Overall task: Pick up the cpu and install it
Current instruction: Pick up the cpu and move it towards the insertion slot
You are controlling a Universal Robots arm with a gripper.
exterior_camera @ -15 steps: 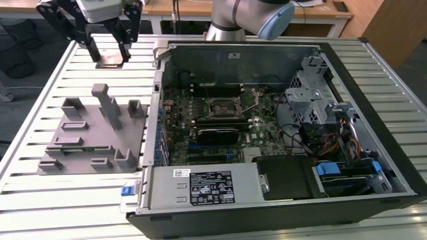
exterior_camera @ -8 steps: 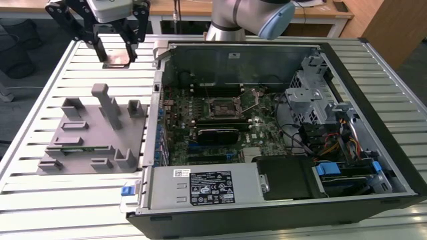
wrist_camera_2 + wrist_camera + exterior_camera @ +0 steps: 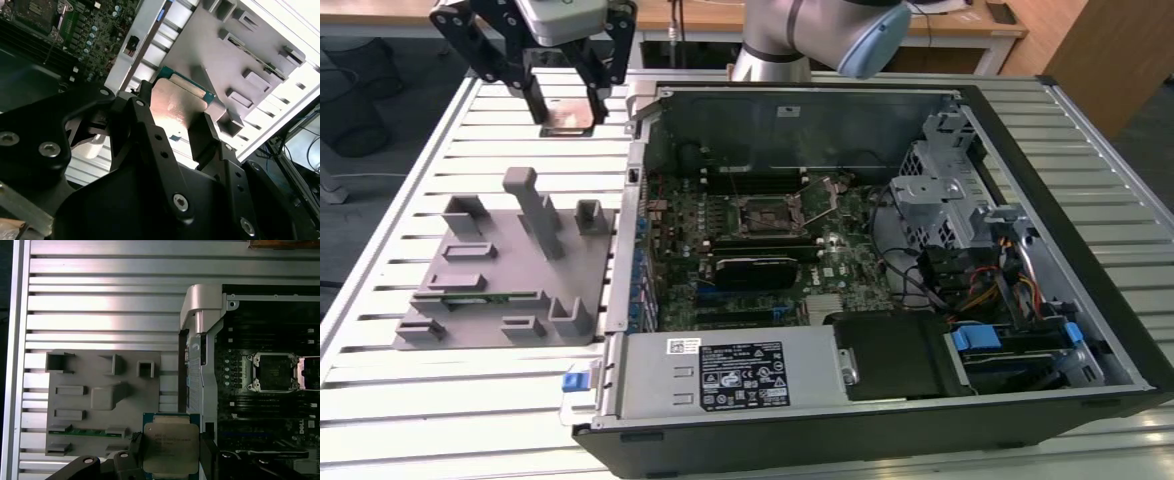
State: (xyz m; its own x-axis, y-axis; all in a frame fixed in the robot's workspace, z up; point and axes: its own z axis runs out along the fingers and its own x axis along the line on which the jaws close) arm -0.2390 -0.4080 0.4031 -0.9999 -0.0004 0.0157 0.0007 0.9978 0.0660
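The cpu [image 3: 570, 114], a flat square chip with a silvery top and a thin green rim, hangs between my gripper's [image 3: 568, 108] two black fingers, which are shut on its edges. It is held above the slatted table, beyond the grey fixture plate [image 3: 494, 270] and to the exterior view's left of the open computer case. Both wrist views show the cpu [image 3: 177, 105] [image 3: 170, 442] clamped in the gripper [image 3: 170, 117] [image 3: 170, 450]. The motherboard socket [image 3: 767, 213] [image 3: 274, 371] lies open inside the case, its metal frame raised.
The open computer case [image 3: 1067, 330] fills the exterior view's right, with a drive cage [image 3: 947, 190] and cables. Its tall side wall [image 3: 200, 305] stands between the gripper and the socket. Upright blocks rise from the fixture plate [image 3: 100, 400]. The slatted table [image 3: 100, 290] runs underneath.
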